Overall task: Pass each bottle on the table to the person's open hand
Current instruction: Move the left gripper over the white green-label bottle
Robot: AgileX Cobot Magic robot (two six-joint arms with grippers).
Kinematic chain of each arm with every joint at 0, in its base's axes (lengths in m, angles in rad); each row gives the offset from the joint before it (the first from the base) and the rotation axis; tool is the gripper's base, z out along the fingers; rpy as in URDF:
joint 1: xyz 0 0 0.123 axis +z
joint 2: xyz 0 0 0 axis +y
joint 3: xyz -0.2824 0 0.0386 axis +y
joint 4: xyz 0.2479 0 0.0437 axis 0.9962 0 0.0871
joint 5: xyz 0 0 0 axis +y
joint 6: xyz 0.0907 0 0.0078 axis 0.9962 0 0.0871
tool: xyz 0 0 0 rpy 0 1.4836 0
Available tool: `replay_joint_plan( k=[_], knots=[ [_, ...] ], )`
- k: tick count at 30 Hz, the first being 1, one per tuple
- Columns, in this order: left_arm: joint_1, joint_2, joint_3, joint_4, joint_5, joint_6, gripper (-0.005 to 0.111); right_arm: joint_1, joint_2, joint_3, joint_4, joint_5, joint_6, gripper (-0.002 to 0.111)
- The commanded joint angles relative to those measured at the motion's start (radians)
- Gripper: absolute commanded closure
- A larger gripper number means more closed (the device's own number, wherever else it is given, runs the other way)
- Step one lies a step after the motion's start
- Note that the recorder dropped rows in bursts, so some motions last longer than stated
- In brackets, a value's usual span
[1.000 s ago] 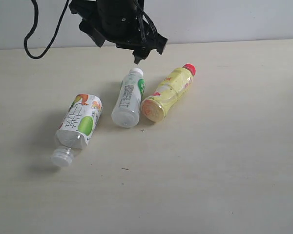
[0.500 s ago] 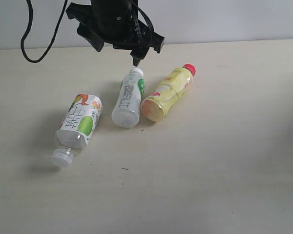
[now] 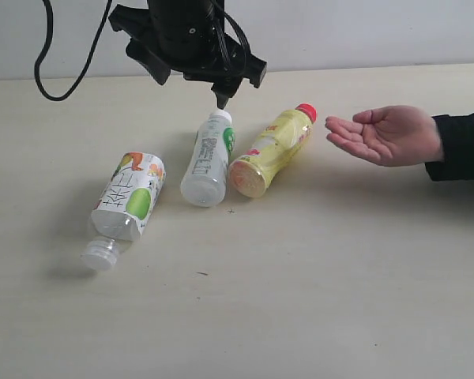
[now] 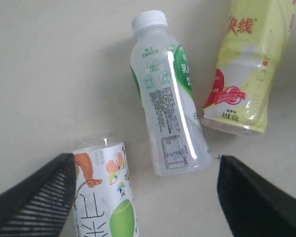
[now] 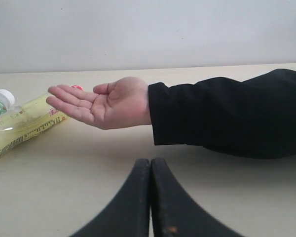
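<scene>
The tabletop is pale beige. The white bottle has a white cap, a green patch and grey print — the yellow bottle a red cap. The squarish clear bottle wears a white label with green and orange fruit. The sleeve is black.

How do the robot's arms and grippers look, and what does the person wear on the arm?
The left gripper is black and angular, with wedge-shaped fingers that carry a fine ribbed texture. A black cable loops beside it. The right gripper has two smooth, black, tapered fingers. The person wears a black long sleeve that ends at the wrist.
</scene>
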Motion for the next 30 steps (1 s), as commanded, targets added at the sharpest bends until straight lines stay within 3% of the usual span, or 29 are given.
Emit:
replay_joint_plan(
  k=[1,12,23,30],
  knots=[
    [0.002,-0.004,0.003,-0.002,-0.021,0.003,0.031,-0.005,-0.006,0.004,0.006,-0.011,0.0,0.108],
    [0.005,0.096,0.003,-0.008,-0.136,-0.003,0.031,-0.005,-0.006,0.004,0.006,-0.011,0.0,0.108],
    [0.077,0.217,0.003,-0.044,-0.198,-0.031,0.031,-0.005,-0.006,0.004,0.006,-0.011,0.0,0.108],
    [0.081,0.283,0.003,-0.046,-0.247,-0.031,0.031,-0.005,-0.006,0.004,0.006,-0.011,0.0,0.108]
  ],
)
